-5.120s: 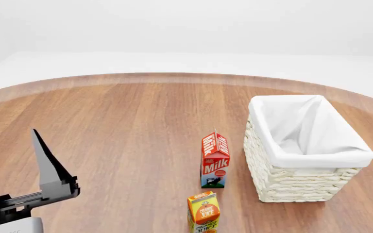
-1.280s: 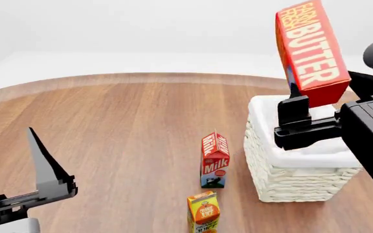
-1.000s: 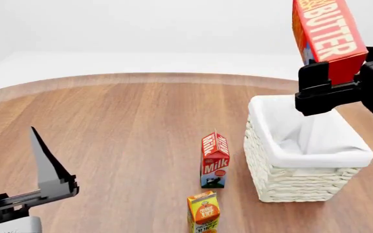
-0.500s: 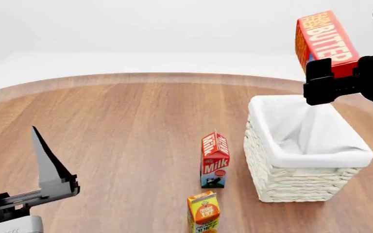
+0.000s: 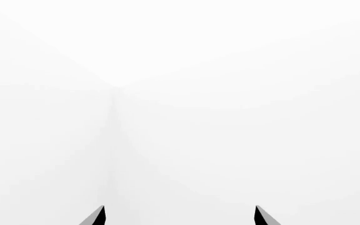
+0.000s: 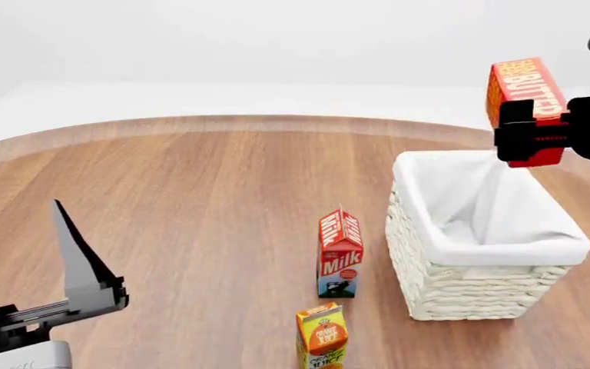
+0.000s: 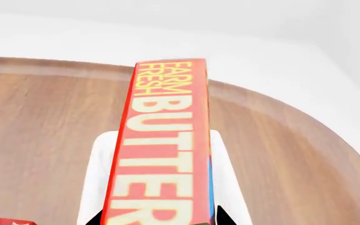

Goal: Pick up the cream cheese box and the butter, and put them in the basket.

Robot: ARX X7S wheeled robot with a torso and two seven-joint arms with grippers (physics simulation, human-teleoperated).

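The butter (image 6: 524,91) is hanging in the air above the far right corner of the basket (image 6: 449,288), standing almost on end with its lettered face tilting toward us. The right gripper (image 6: 528,137) is clamping it low down, its black jaws pinching the box's lower part, and that grip is leaving most of the box sticking up free. From the right wrist camera, the butter (image 7: 164,145) is filling the middle of the picture, with the white liner of the basket (image 7: 99,173) showing on either side beneath it, so the box is looking lined up over the opening. I'm judging it is being carried high to get over the rim before a lowering or a drop.

The left gripper (image 6: 70,277) is sitting low near the table's (image 6: 203,200) front left, well apart from everything, jaws spread wide and holding nothing; its wrist camera is seeing only blank white between two finger tips.

The milk carton (image 6: 340,254) and the orange juice carton (image 6: 323,337) are standing upright just beside the basket's near left side. The cream cheese box is not showing anywhere, so I can't tell where it is lying.
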